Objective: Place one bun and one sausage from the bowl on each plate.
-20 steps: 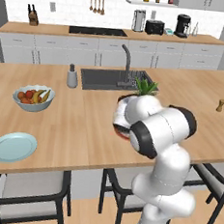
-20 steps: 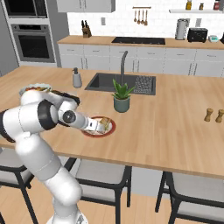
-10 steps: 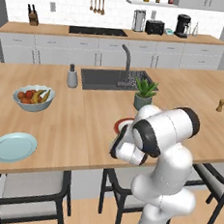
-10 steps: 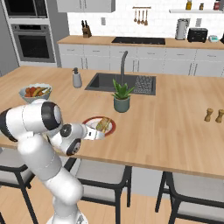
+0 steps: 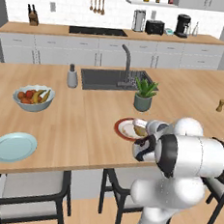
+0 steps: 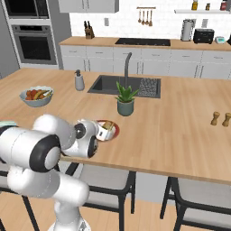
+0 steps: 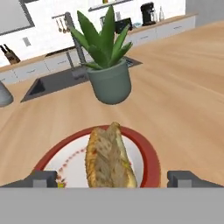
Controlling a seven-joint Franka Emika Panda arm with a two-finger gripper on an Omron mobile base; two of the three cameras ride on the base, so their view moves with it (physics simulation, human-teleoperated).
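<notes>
The end effector (image 7: pixel 112 178) hangs spread wide and empty just before the red-rimmed plate (image 7: pixel 148 154); a bun (image 7: pixel 107 159) lies on that plate. The light blue plate (image 5: pixel 12 146) sits bare, well apart on the bench (image 5: pixel 84 121); a potted plant (image 7: pixel 107 65) stands beyond the bun.

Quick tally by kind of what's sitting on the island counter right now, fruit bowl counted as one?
Plates: 2, red-rimmed plate and blue plate
Bun: 1, on the red-rimmed plate
Fruit bowl: 1
Potted plant: 1
Soap dispenser: 1
Shakers: 2
Total: 8

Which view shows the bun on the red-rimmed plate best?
The hand view: the bun lies close up on the red-rimmed plate. Both base views show it small, partly behind the arm.
</notes>
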